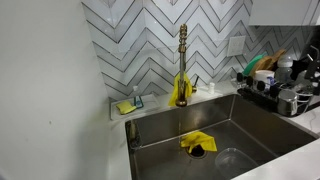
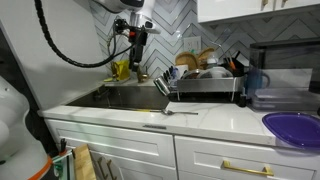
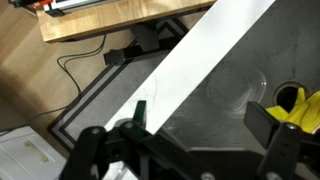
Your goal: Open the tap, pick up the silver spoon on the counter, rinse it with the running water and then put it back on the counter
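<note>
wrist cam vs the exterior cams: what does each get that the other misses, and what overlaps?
Only the wrist view: brown floor and a black cable beyond the counter edge.
Only the exterior views: the tap, the silver spoon lying on the counter, and the dish rack.
Shared: the white counter, sink basin, yellow cloth, and the gripper, open.

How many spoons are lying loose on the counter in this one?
1: the silver spoon lies on the white counter in front of the dish rack, seen in an exterior view. More cutlery may be hidden inside the rack.
</note>
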Robot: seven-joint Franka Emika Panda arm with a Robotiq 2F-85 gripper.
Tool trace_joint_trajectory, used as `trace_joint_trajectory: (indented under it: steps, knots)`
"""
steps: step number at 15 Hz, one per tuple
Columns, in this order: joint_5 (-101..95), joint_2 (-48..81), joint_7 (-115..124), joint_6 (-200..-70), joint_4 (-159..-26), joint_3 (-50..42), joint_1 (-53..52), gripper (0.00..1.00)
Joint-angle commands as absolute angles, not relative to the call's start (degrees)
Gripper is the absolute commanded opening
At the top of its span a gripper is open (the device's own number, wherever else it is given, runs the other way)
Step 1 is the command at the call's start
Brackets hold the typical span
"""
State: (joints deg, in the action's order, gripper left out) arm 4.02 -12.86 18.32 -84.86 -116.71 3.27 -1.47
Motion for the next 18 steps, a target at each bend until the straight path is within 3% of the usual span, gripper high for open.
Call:
trace_joint_trajectory:
  steps: [1, 2, 9, 18]
  knots:
    - [0.6, -20.6, 22.1, -87.5, -124.4, 0.8, 2.7, 1.0]
    - [2.3, -15.4, 19.4, -85.3, -119.4, 1.6, 1.4, 1.0]
    - [-1.3, -14.8, 24.0, -88.0, -121.0, 1.0, 4.1, 1.0]
    - [0.3, -9.4, 32.6, -112.9, -126.6, -4.1, 9.2, 1.0]
